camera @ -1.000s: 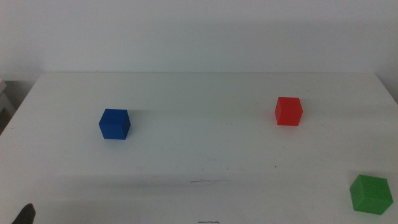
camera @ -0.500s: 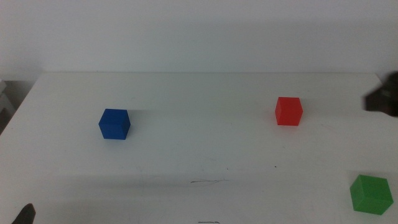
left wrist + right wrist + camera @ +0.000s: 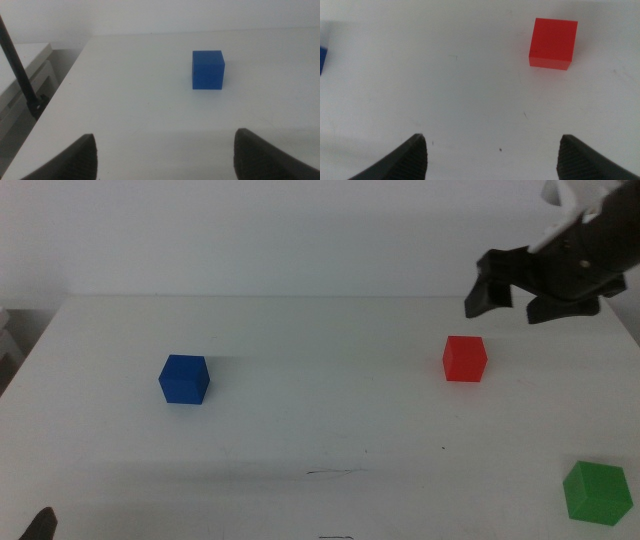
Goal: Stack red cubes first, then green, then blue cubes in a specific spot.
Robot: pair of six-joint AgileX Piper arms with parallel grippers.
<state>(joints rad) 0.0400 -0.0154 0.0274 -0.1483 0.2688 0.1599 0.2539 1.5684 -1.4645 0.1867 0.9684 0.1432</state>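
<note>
My right gripper [image 3: 512, 298] is hovering released at upper right, above the red cube [image 3: 465, 359]. My left gripper [image 3: 165, 155] is waiting released at lower left, facing the blue cube [image 3: 184, 379].

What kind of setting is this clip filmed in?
Probably a lab test bench: a bare white table against a plain white wall, holding only a red cube, green cube and blue cube. The right gripper hangs open above the red cube.

Matte red cube [image 3: 465, 359], blue cube [image 3: 184, 379]; smooth white tabletop [image 3: 320, 420].
</note>
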